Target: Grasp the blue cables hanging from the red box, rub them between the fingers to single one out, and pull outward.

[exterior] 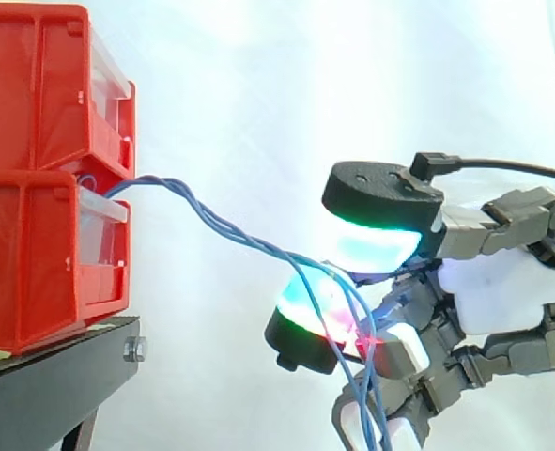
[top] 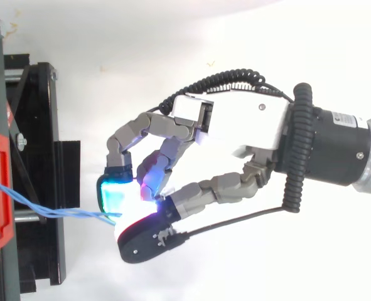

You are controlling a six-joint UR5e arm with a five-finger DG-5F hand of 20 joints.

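Robot hand [top: 235,122] curled, pinching blue cables [exterior: 256,245]

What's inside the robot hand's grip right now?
Blue cables from the red bins run into the robot hand, between its glowing pads, and hang out below. The pads cover the contact, so how many strands are pinched cannot be seen.

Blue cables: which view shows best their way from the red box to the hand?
The side view: the blue cables run from the red box into the hand, then hang down. The top view shows a short stretch reaching the hand.
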